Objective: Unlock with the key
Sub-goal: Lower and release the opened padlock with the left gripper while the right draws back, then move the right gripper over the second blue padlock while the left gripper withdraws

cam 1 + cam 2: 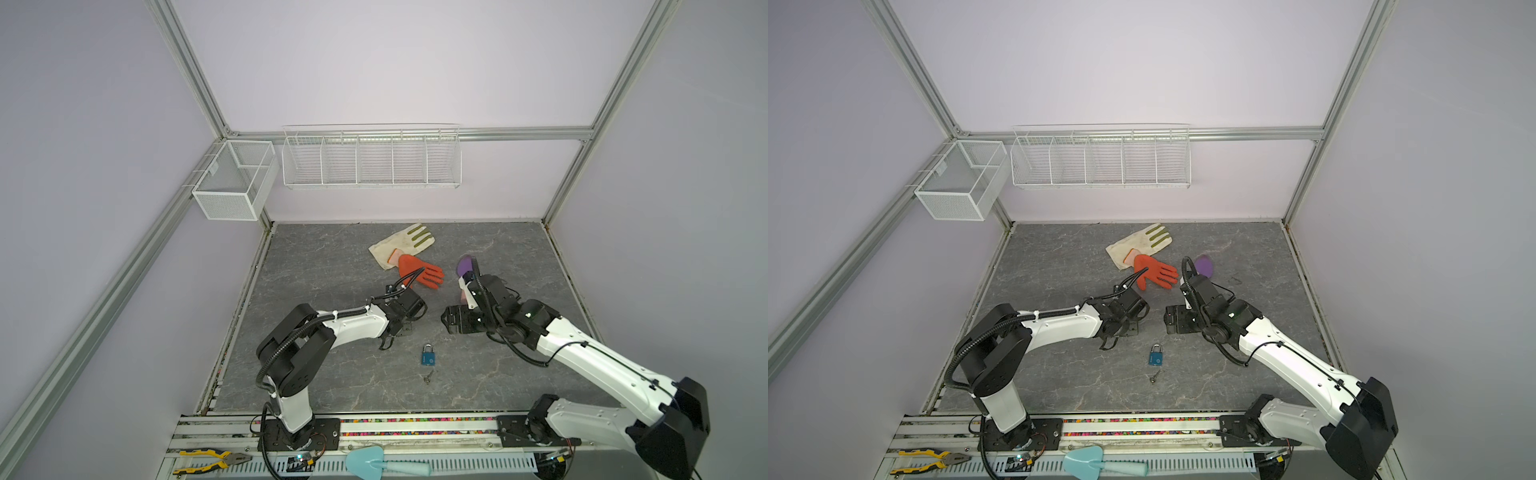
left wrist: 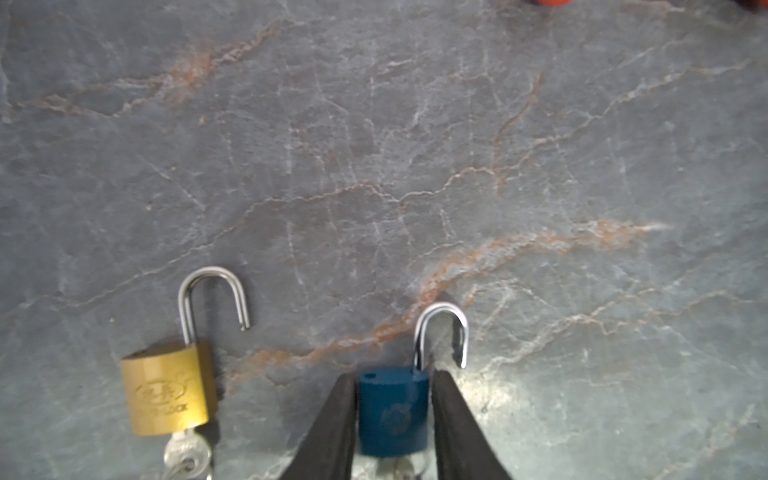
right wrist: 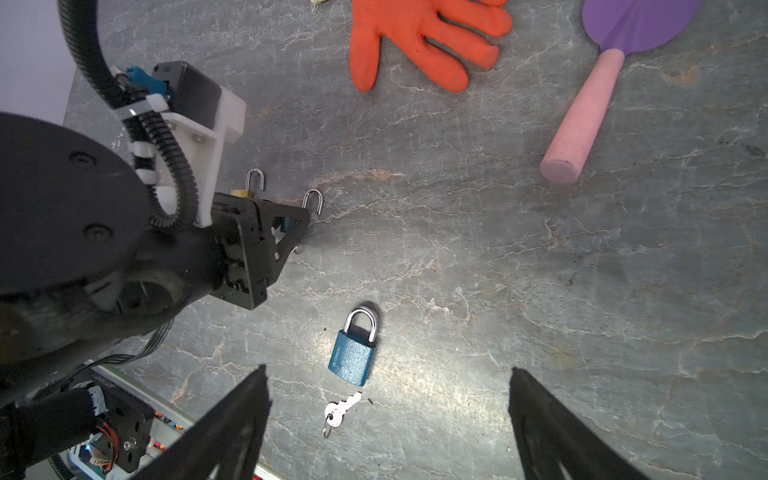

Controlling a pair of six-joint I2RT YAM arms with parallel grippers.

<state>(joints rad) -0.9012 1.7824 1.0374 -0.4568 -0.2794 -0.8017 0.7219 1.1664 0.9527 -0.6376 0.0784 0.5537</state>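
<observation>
In both top views the closed blue padlock (image 1: 428, 356) lies flat on the surface (image 1: 332, 257), at 4 o'clock from the left end effector (image 1: 387, 344) and 7 o'clock from the right end effector (image 1: 448, 321). A loose key (image 1: 428, 377) sits at its 6 o'clock, just beside it.

In the left wrist view, the left end effector straddles an opened blue padlock (image 2: 392, 411). I cannot tell whether it is squeezing. A brass padlock (image 2: 168, 390) lies nearby, its shackle open.

In the right wrist view, the right end effector stands wide open, with the closed padlock and key between its fingers, untouched.
</observation>
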